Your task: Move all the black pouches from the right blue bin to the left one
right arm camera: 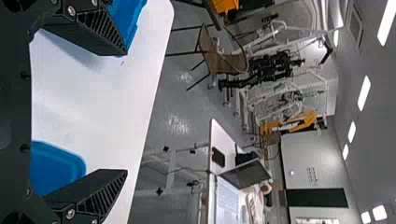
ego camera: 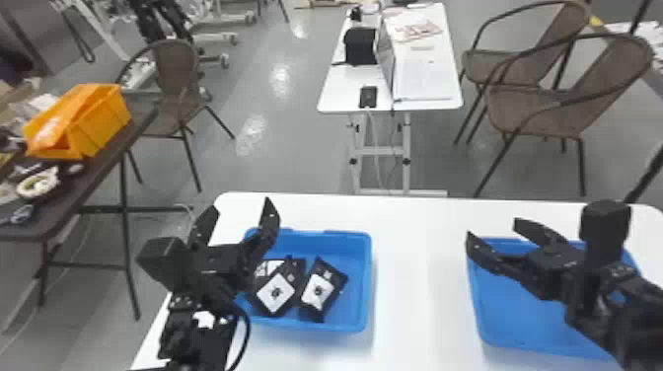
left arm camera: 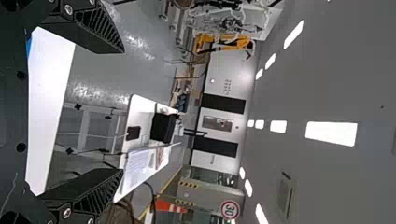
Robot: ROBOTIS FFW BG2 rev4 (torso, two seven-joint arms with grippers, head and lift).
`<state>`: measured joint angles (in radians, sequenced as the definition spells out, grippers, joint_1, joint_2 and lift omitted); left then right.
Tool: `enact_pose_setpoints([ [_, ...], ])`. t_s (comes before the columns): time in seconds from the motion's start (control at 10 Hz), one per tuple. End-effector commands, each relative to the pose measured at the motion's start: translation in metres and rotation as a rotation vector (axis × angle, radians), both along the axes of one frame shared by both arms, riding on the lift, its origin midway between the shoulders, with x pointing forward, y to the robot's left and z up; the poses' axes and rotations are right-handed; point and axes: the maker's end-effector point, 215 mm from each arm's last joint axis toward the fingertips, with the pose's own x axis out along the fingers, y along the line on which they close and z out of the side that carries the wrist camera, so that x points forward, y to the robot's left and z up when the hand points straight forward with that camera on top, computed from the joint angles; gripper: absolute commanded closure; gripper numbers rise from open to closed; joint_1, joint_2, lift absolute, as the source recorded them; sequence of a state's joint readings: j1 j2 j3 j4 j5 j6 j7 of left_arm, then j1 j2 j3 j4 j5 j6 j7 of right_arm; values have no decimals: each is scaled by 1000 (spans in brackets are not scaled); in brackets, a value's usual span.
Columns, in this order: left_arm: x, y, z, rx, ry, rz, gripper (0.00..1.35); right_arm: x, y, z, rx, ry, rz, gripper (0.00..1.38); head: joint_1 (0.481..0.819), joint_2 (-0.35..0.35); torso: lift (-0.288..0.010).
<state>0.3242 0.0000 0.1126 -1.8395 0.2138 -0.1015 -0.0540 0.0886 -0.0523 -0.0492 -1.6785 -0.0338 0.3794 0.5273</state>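
In the head view, black pouches (ego camera: pixel 321 290) with white labels inside the left blue bin (ego camera: pixel 368 281), on a white table (ego camera: pixel 419 276); left gripper (ego camera: pixel 241 204) near it, right gripper (ego camera: pixel 492 227) near the right blue bin (ego camera: pixel 523 320), both spread. In the left wrist view, spread fingers (left arm camera: pixel 95 25), laptop (left arm camera: pixel 137 163) beyond. In the right wrist view, fingers wide apart.
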Motion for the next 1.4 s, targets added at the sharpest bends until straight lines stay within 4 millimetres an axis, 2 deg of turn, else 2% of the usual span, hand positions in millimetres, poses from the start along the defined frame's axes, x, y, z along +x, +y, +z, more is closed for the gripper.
enact_pose_setpoints([
  [0.0, -6, 0, 9, -36, -26, 21, 121, -21, -33, -19, -32, 32, -101, 122, 695, 136, 10],
  [0.4, -6, -5, 17, -46, -46, 22, 121, -42, -109, -53, -105, 90, -334, 122, 695, 52, 10],
  [0.7, -7, -3, 19, -46, -50, 30, 121, -47, -154, -66, -167, 110, -467, 122, 695, -17, 10],
  [1.0, -7, -3, 17, -52, -42, 30, 121, -46, -169, -96, -169, 163, -505, 122, 695, -49, 10],
  [1.3, -10, 0, 11, -61, -30, 33, 121, -35, -168, -130, -148, 205, -500, 124, 695, -53, 10],
])
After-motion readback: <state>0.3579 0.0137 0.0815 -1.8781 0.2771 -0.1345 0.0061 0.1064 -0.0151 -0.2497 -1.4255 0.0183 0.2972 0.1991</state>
